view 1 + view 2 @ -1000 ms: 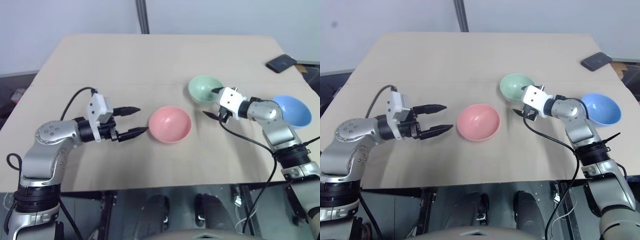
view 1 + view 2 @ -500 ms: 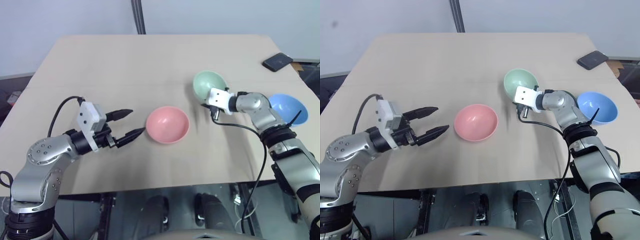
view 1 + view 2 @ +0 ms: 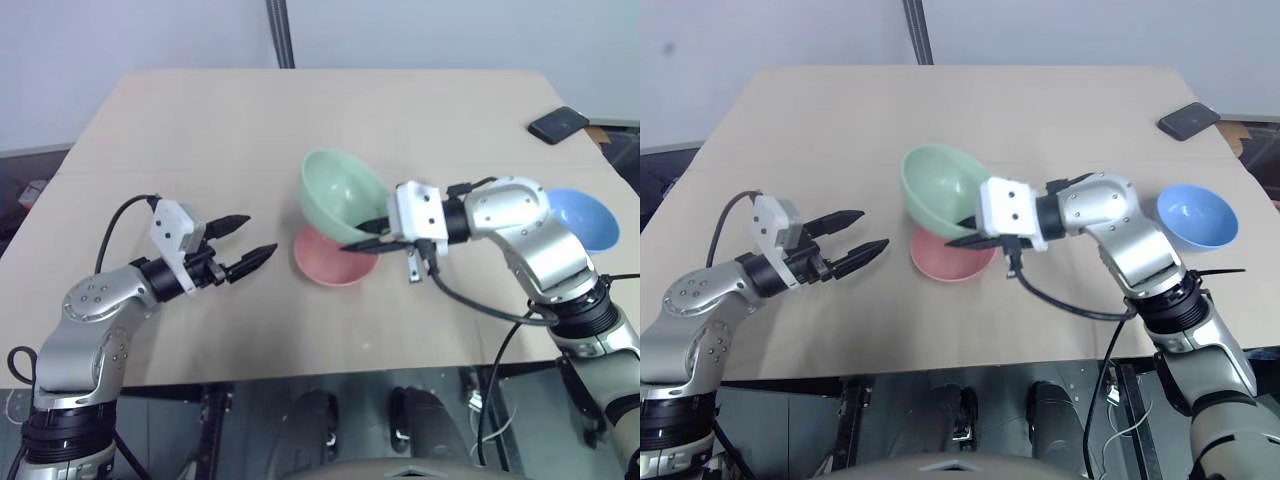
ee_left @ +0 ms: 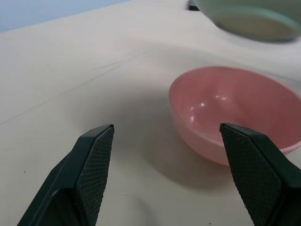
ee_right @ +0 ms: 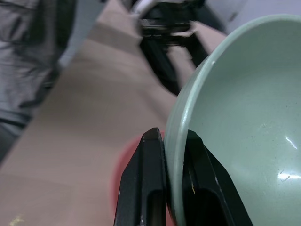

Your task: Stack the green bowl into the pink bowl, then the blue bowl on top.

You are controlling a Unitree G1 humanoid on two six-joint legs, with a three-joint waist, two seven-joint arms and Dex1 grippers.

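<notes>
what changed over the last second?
The right gripper closed on the rim of the green bowl, lifted it off the table and carried it left; it now hangs tilted above the pink bowl. The left gripper stays open beside the pink bowl. Pink bowl and blue bowl have not moved.

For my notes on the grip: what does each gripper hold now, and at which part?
The right gripper pinches the green bowl by its rim; the left gripper holds nothing.
</notes>
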